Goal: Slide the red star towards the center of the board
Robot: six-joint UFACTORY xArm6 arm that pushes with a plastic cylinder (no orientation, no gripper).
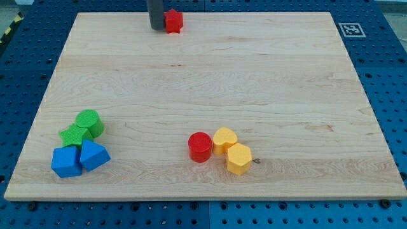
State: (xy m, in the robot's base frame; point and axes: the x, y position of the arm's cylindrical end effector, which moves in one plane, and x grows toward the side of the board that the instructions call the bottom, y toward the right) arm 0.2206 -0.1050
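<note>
The red star (173,21) lies near the view's top edge of the wooden board (210,76), a little left of the middle. My tip (156,27) stands just to the star's left, close to it or touching it; I cannot tell which. The dark rod rises out of the view's top.
A red cylinder (200,147) and two yellow blocks (224,140) (239,159) sit at the view's bottom centre. A green cylinder (89,123), a green star (74,135) and two blue blocks (66,161) (93,155) cluster at the bottom left. A fiducial tag (350,29) marks the top right corner.
</note>
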